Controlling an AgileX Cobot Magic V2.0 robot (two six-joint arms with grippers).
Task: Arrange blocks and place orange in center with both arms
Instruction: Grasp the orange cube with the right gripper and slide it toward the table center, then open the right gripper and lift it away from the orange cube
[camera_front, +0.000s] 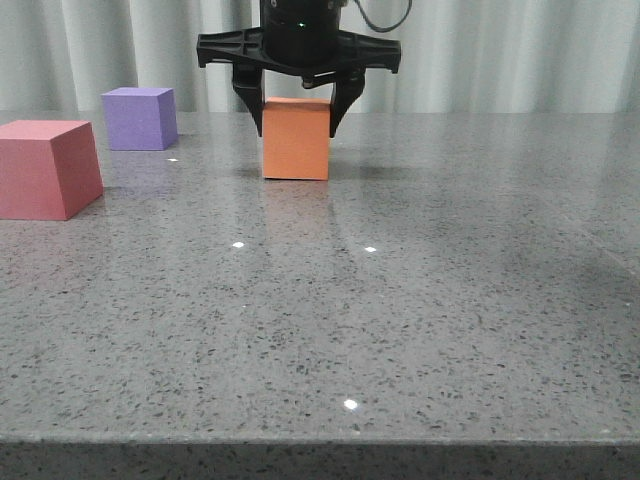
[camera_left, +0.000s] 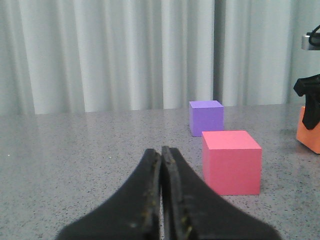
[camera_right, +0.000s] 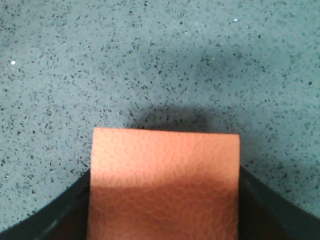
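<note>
Right gripper (camera_front: 297, 118) straddles the orange cube (camera_front: 296, 139) from above, fingers (camera_front: 249, 108) flush against both side faces near its top; clamped on it, opened just to cube width. Cube's base looks to be on the grey speckled tabletop (camera_front: 400, 300). Left gripper (camera_left: 161, 200) has jaws pressed together, holding nothing, low over the tabletop. Pinkish-red cube (camera_left: 232, 161) sits just ahead of it and off to one side, purple cube (camera_left: 206, 117) farther beyond, both apart.
</note>
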